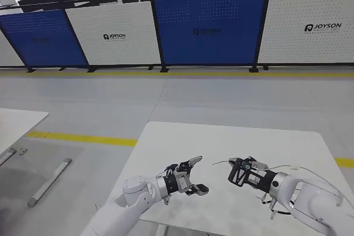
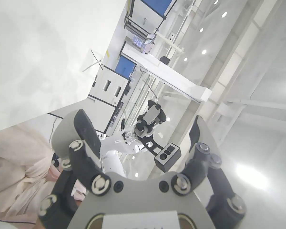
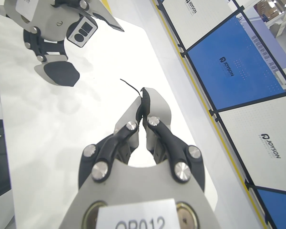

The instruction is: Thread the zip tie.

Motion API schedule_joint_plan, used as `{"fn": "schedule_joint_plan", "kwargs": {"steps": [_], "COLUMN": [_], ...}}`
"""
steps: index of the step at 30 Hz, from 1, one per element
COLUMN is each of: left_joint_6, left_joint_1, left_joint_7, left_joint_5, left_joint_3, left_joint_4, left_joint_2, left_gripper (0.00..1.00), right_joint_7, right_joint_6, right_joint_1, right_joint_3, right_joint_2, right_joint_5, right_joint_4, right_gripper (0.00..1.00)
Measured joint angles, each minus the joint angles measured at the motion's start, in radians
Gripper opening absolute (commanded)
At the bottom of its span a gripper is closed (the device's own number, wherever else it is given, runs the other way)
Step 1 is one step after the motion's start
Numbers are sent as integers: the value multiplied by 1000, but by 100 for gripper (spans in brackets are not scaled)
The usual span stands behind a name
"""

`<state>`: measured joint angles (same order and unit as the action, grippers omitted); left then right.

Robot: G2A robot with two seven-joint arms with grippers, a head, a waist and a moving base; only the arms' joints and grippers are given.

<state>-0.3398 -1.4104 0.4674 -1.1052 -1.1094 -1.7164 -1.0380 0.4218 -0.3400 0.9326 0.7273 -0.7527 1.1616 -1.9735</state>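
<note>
- Claws are hovering over the white table [image 1: 224,141], tips facing each other across a gap.
- Gaping wide, the left claw [image 1: 199,174] is gripping nothing.
- Pinching fully together, the right claw [image 3: 143,98] is clamping the black zip tie [image 3: 130,86] right at its fingertips.
- I am judging this as the hand-over before threading. No loop is showing yet, so I am expecting the next move to call for bringing the left claw onto the free end, closing gently, then feeding the tip into the tie's own lock.
- Sticking out of the right claw, the zip tie is hanging in the air above the table. Its long axis is running roughly level along the line between the claws, with the free end curving slightly and pointing toward the left claw.
</note>
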Motion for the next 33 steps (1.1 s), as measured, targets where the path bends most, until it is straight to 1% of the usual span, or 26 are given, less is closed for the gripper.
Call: {"fn": "schedule_joint_plan", "kwargs": {"steps": [2, 5, 7, 8, 9, 12, 14, 18, 21, 23, 24, 25, 26, 27, 28, 29, 30, 31, 32, 33], "left_joint_6": [0, 0, 0, 0, 0, 0, 4, 28, 30, 39, 43, 43, 40, 36, 32, 27, 22, 20, 19, 17], "left_joint_1": [26, 76, 107, 117, 121, 119, 119, 137, 153, 157, 161, 164, 167, 173, 176, 178, 180, 182, 183, 185], "left_joint_7": [-20, -70, -114, -142, -165, -146, -148, -178, -189, -193, -196, -199, -203, -207, -209, -209, -209, -209, -210, -212], "left_joint_5": [-41, -89, -92, -85, -81, -80, -77, -54, -49, -55, -63, -71, -80, -87, -88, -90, -95, -96, -99, -104], "left_joint_3": [18, 62, 85, 91, 93, 92, 94, 121, 138, 143, 145, 147, 148, 149, 151, 152, 154, 154, 155, 155], "left_joint_4": [-2, -11, -7, -4, -2, -2, -3, -7, 2, 7, 10, 12, 15, 19, 21, 25, 28, 30, 32, 36], "left_joint_2": [-2, -6, -7, -7, -7, -7, -8, -18, -25, -29, -32, -34, -36, -38, -40, -41, -42, -43, -44, -46], "left_gripper": [100, 100, 100, 100, 100, 100, 100, 100, 99, 50, 45, 42, 36, 28, 25, 25, 18, 15, 7, 5], "right_joint_7": [0, 0, 0, 0, 0, 0, 0, 0, 0, 0, 0, 0, 0, 0, 0, 0, 0, 0, 0, 0], "right_joint_6": [0, 0, 0, 0, 0, 0, 0, 0, 0, 0, 0, 0, 0, 0, 0, 0, 0, 0, 0, 0], "right_joint_1": [0, 0, 0, 0, 0, 0, 0, 0, 0, 0, 0, 0, 0, 0, 0, 0, 0, 0, 0, 0], "right_joint_3": [0, 0, 0, 0, 0, 0, 0, 0, 0, 0, 0, 0, 0, 0, 0, 0, 0, 0, 0, 0], "right_joint_2": [0, 0, 0, 0, 0, 0, 0, 0, 0, 0, 0, 0, 0, 0, 0, 0, 0, 0, 0, 0], "right_joint_5": [0, 0, 0, 0, 0, 0, 0, 0, 0, 0, 0, 0, 0, 0, 0, 0, 0, 0, 0, 0], "right_joint_4": [0, 0, 0, 0, 0, 0, 0, 0, 0, 0, 0, 0, 0, 0, 0, 0, 0, 0, 0, 0], "right_gripper": [0, 0, 0, 0, 0, 0, 0, 0, 0, 0, 0, 0, 0, 0, 0, 0, 0, 0, 0, 0]}}
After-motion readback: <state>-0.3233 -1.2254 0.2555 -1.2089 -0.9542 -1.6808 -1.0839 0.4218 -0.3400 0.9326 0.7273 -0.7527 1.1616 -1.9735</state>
